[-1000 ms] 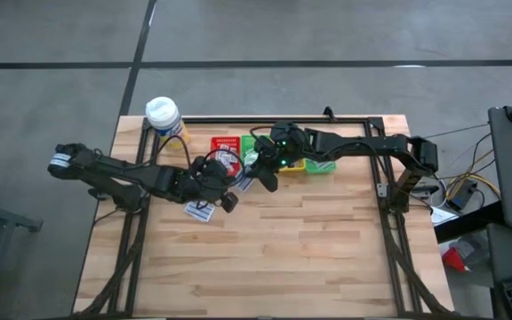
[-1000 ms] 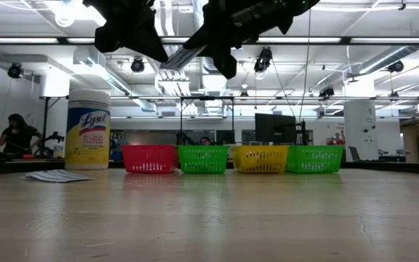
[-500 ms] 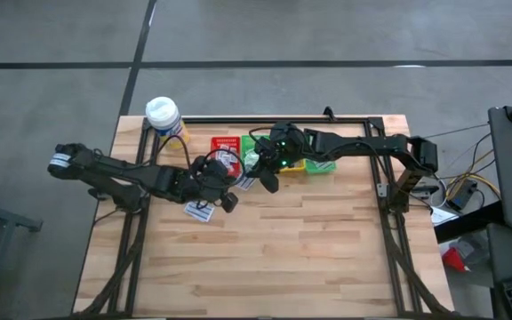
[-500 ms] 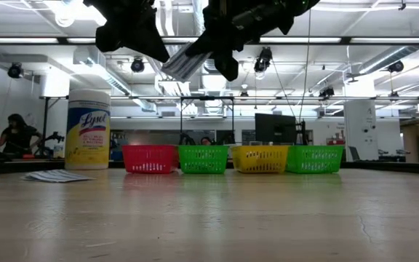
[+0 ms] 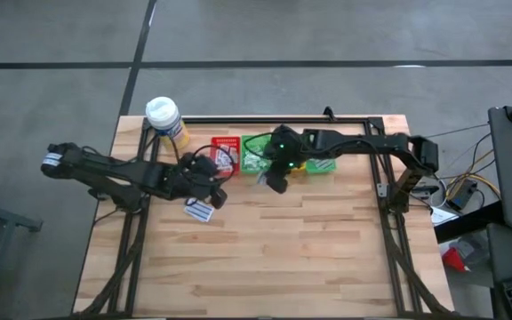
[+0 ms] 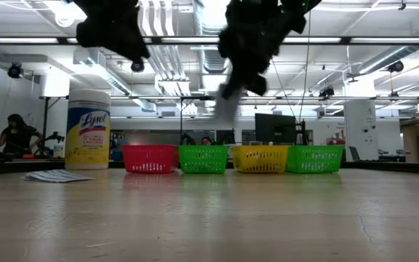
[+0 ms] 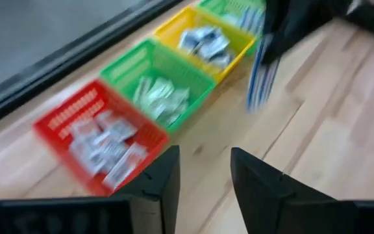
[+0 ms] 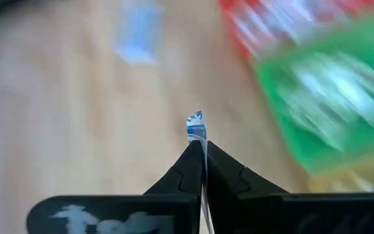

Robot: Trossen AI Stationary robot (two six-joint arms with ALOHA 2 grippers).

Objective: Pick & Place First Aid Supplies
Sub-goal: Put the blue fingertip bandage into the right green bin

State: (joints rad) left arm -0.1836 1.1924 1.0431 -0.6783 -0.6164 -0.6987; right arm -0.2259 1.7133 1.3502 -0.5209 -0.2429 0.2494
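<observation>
From above, the left gripper (image 5: 210,185) hangs over the pale wooden-plank table (image 5: 327,258) just in front of the red plastic mesh bin (image 5: 226,153), with a flat white sachet with blue print (image 5: 200,211) lying loose on the boards beside it. The right gripper (image 5: 276,180) reaches in from the other side, well above the table in front of the green plastic mesh bin (image 5: 258,158). A white-capped yellow wipes canister (image 5: 164,118) stands at the far left corner. At table height, four bins stand in a row, and the yellow mesh bin (image 6: 259,159) and a second green bin (image 6: 315,159) complete it; both arms hang dark overhead, and a pale blurred sachet (image 6: 228,109) dangles under the right one. The left wrist view shows its two dark fingers (image 7: 260,188) parted with nothing between them, evidently released, looking over bins already holding sorted packets. The right wrist view shows its fingers (image 8: 226,179) clenched on a thin white sachet edged in blue (image 8: 196,127), gripped by its edge so it stands upright, probably for dropping into whichever bin matches its print.
</observation>
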